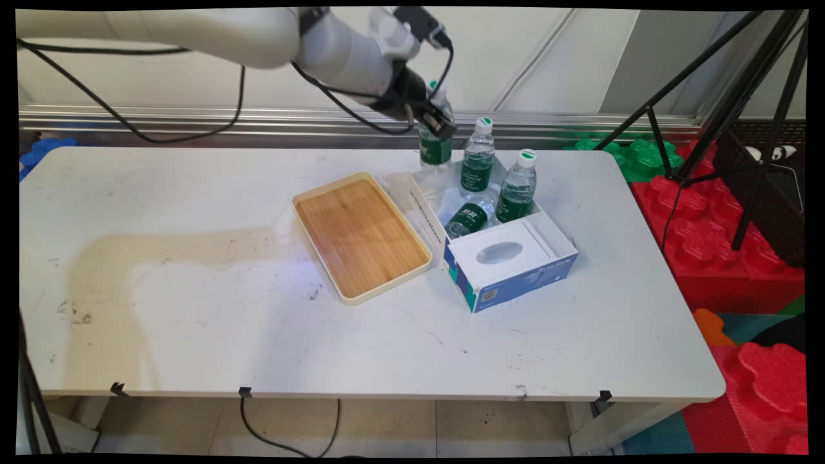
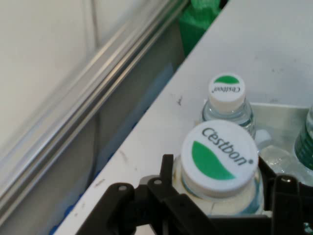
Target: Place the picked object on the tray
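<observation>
Clamped round the neck of a water bottle (image 1: 436,145), the end effector (image 1: 436,121) sits at the far edge of the counter (image 1: 193,309), its black fingers (image 2: 168,181) pressed on either side just under the white-and-green cap, as the hand view shows. In the main view the bottle hangs upright in the grip at the far left corner of an open white box (image 1: 548,232); whether its base touches the box floor or is clear of it cannot be told. Inside the box two more bottles (image 1: 478,158) stand upright just beside the held one, and a fourth (image 1: 469,218) lies on its side between them and a blue-and-white tissue box (image 1: 512,267) that fills the near end. By the look of it, the step in hand is a lift with the bottle already secured; any further move would call for keeping the bottle vertical and clear of the neighbouring caps and the box wall. A wooden tray (image 1: 361,235) with a cream rim lies empty just left of the box. The counter is white, scuffed and stained brownish on its left half. Behind it runs a pale wall with a metal rail; red and green foam blocks (image 1: 722,245) and a black tripod (image 1: 760,129) stand at the right.
</observation>
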Available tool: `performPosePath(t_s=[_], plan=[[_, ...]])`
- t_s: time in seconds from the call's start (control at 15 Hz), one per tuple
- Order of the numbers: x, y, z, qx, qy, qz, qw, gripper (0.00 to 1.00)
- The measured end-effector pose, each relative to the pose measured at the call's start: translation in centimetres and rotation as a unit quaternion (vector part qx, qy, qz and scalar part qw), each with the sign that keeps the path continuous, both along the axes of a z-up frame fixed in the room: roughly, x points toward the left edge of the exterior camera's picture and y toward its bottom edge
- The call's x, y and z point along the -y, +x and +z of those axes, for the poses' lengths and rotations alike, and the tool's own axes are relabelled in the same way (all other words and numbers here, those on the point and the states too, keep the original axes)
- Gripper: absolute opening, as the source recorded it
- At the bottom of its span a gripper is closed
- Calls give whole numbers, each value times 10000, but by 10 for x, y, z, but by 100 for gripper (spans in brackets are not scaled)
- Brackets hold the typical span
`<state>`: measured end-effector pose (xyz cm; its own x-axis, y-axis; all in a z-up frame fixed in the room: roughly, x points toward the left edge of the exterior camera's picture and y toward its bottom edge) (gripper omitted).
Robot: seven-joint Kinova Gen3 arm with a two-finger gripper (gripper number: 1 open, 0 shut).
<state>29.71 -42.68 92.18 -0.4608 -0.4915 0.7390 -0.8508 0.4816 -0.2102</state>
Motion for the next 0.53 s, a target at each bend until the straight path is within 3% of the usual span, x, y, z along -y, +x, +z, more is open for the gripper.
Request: performPosePath(t_s=[0.53], plan=[[-60, 36, 57, 188, -37, 251, 9995, 0]])
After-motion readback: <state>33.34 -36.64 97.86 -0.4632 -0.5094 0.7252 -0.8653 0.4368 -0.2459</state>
